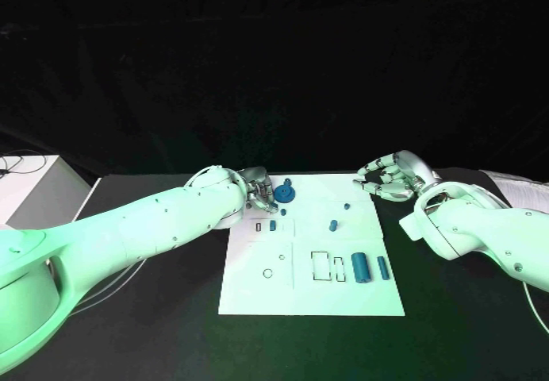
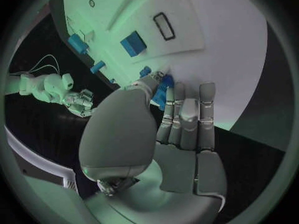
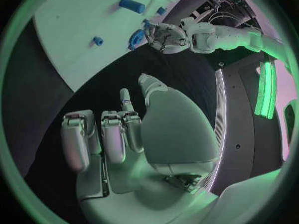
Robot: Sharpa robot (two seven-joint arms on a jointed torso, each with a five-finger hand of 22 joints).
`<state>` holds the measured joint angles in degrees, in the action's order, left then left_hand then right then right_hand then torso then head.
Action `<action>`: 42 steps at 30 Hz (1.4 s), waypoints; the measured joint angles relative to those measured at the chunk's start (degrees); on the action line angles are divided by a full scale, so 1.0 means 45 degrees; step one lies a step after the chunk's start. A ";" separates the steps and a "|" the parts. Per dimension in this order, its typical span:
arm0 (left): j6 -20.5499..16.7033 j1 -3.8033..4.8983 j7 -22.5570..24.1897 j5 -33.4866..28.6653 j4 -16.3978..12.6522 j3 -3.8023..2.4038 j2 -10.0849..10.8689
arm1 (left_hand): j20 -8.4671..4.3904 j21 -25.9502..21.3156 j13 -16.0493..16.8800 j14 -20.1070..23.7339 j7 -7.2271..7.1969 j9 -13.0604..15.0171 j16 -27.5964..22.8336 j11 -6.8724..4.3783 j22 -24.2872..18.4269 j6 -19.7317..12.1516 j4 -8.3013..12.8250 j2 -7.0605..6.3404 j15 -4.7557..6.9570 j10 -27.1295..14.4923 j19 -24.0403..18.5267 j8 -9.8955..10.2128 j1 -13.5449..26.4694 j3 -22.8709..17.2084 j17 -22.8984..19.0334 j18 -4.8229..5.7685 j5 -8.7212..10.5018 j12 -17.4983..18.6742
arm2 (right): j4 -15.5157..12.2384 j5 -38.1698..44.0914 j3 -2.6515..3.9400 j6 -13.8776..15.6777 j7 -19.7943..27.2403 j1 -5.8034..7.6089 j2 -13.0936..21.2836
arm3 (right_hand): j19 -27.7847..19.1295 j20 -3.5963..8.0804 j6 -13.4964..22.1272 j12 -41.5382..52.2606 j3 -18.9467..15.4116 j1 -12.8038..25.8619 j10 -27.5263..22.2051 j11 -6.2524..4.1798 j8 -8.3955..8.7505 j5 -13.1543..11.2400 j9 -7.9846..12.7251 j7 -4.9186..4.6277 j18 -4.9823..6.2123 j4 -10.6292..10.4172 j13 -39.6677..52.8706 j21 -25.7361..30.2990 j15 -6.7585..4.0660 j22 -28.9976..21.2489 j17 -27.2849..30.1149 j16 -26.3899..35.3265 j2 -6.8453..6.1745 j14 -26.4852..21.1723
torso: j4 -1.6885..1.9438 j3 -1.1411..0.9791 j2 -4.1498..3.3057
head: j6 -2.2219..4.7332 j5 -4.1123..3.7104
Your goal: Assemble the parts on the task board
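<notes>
Left hand [image 1: 254, 193] sat at the far left corner of the task board [image 1: 343, 298], fingers closed round a round blue part [image 1: 285, 193] there. Right hand [image 1: 389, 178] hovered off the board's far right corner above the bench [image 1: 171, 333], fingers curled in, holding nothing.

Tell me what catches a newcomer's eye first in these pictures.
The white task board in the middle of the black table, dotted with small blue parts. At its far edge the left robot hand touches a blue gear-like part. The right robot hand hovers off the board's far right corner, holding nothing.
</notes>
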<state>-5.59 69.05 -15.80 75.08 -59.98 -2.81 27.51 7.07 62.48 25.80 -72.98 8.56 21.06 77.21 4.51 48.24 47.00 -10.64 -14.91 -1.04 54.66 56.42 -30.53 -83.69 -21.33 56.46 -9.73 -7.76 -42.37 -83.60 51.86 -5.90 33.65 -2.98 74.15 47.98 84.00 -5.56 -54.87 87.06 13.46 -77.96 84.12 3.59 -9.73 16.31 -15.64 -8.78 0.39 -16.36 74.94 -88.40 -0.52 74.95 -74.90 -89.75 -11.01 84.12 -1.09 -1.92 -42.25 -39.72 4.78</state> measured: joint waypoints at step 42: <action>-0.0554 0.0015 -0.0287 0.0730 0.0111 0.0015 0.0030 | -0.0173 0.0133 -0.1347 0.0103 0.0007 -0.0970 -0.0541 -0.0048 0.0029 0.0737 0.0998 0.0173 0.0119 0.0420 -0.0244 0.0287 -0.0067 -0.3894 -0.0692 0.0000 -0.0024 0.0771 | -0.0025 0.0000 0.0000 0.0001 -0.0002 0.0001 0.0002 | 0.0000 0.0000 0.0000 0.0000 -0.0001 0.0000 0.0000 0.0000 0.0001 0.0000 0.0005 0.0000 0.0000 0.0000 -0.0006 0.0000 0.0000 -0.0005 0.0000 0.0000 0.0000 0.0000 | 0.0017 0.0022 0.0000 | 0.0121 0.0042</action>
<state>-8.08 69.12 -17.09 78.36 -59.48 -2.74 27.64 6.29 63.08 19.74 -72.52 8.59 16.69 74.78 4.30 48.37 50.32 -6.15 -14.13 -0.51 56.56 55.32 -29.23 -83.99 -38.85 53.35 -9.73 -7.87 -38.90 -83.72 51.86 -5.90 33.66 -2.99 74.15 47.99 84.00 -5.56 -54.87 87.06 13.46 -77.96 84.12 3.59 -9.73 16.31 -15.62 -8.78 0.39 -16.37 74.92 -88.40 -0.52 74.93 -74.90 -89.75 -11.02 84.12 -1.02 -1.82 -42.25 -39.17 4.97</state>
